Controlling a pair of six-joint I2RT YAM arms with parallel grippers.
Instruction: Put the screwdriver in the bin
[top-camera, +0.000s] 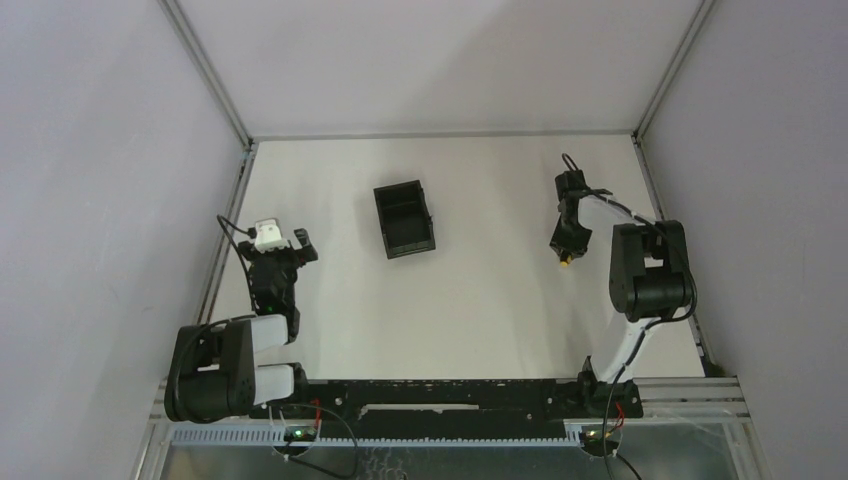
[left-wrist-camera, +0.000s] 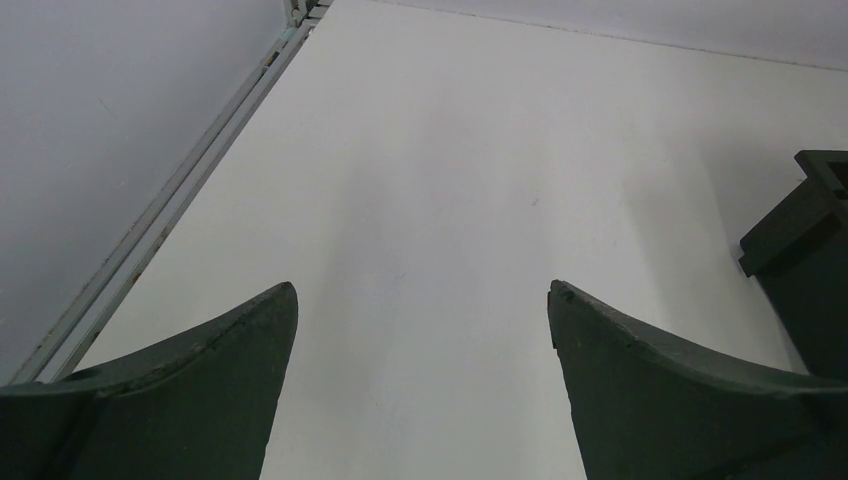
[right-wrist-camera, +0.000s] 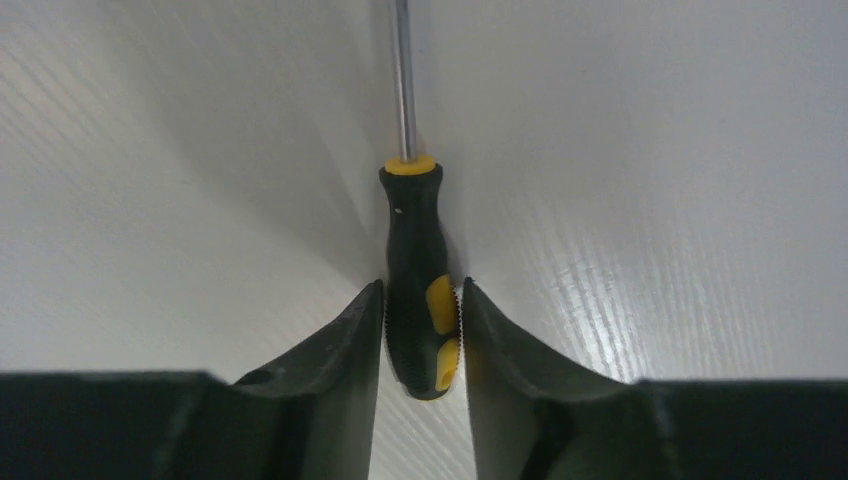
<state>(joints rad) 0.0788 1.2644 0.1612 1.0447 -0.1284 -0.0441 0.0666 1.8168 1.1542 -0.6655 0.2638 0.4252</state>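
The screwdriver (right-wrist-camera: 414, 240) has a black handle with yellow patches, a yellow collar and a thin metal shaft pointing away from the wrist camera. My right gripper (right-wrist-camera: 421, 290) is shut on the handle's rear end, both fingers pressed against its sides, low over the white table. In the top view the right gripper (top-camera: 564, 250) is at the right, with the screwdriver's yellow part (top-camera: 567, 264) showing at its tip. The black bin (top-camera: 404, 218) stands empty at mid-table, well to the left of it. My left gripper (top-camera: 285, 245) is open and empty; in its wrist view (left-wrist-camera: 422, 300) only table lies between the fingers.
The bin's corner (left-wrist-camera: 805, 225) shows at the right edge of the left wrist view. Grey walls with metal rails (top-camera: 232, 200) enclose the table on the left, back and right. The right arm's base (top-camera: 650, 275) stands near the right wall.
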